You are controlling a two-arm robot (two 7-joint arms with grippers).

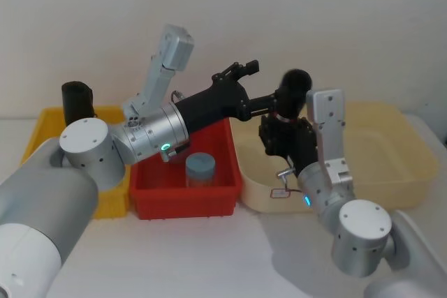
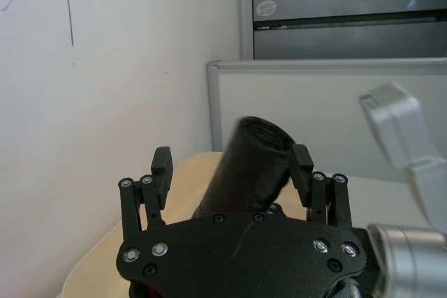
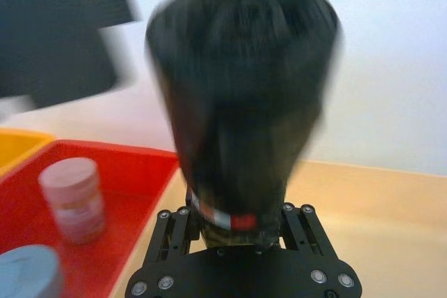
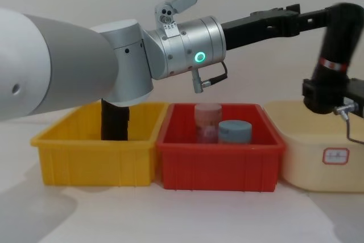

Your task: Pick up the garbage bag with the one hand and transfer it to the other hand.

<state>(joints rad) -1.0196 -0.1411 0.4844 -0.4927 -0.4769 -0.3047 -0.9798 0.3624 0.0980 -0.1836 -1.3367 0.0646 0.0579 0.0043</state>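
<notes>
The garbage bag (image 1: 295,88) stands upright in the air, above the left end of the beige bin (image 1: 391,172), held from below at its base.

Far left on the table sits the yellow bin (image 1: 42,127), with a second black roll (image 1: 77,99) standing in it. Just beside it is the red bin (image 1: 185,200), which holds a grey-lidded jar (image 1: 200,169) and a pink jar (image 4: 207,112) close together. Above these two bins the left arm stretches across to the right, its silver wrist showing a green ring light (image 4: 200,57).

The left gripper (image 1: 272,102) reaches the upper part of the garbage bag. In the left wrist view its fingers (image 2: 162,167) stand spread on either side of the roll. One finger is at the bag's edge, and a gap shows between the other and the bag, so the jaws have not closed on it.

Under the bag, the right gripper (image 1: 283,130) comes up from the right arm. In the right wrist view its fingers (image 3: 171,222) are clamped on the bottom of the roll, just at the red-and-white label band (image 3: 227,219), and they alone carry it. In the chest view the bag rises well above the rims of all three bins.
</notes>
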